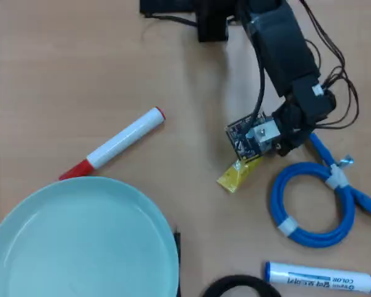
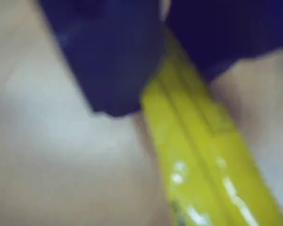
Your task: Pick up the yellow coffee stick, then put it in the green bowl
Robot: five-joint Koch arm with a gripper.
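Arm reaches down over the table, pincer [image 2: 155, 70] pinching the yellow coffee stick [image 2: 198, 160].

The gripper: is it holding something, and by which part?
The gripper is shut on the yellow coffee stick, both jaws flanking its upper end.

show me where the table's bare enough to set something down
Bare table up left of the red-capped marker, and between green bowl and blue cable coil. Crowded right: claw on yellow coffee stick, coil, blue marker.

Even, soft light overhead; wrist view badly blurred, with foil glare.
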